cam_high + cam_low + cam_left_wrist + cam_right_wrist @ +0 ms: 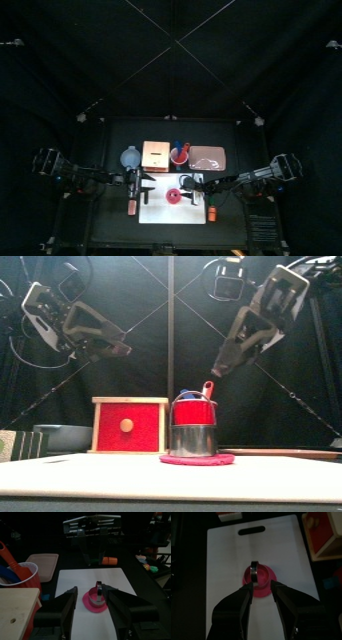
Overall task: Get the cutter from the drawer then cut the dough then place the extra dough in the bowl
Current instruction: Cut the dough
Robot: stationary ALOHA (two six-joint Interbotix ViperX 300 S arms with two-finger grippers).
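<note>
Cutting is judged in hand: the metal cutter [195, 439] is set on the dough [197, 460], left gripper [120, 351] and right gripper [221, 368] held agape above, a grasp being called for.

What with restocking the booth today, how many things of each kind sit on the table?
White cutting board: 1
Dough disc: 1
Metal cutter: 1
Wooden box: 1
Bowl: 1
Red cup: 1
Pink tray: 1
Toy knives: 2, blue knife, red knife
Orange cylinder: 1
Pink-orange block: 1
Total: 11
</note>
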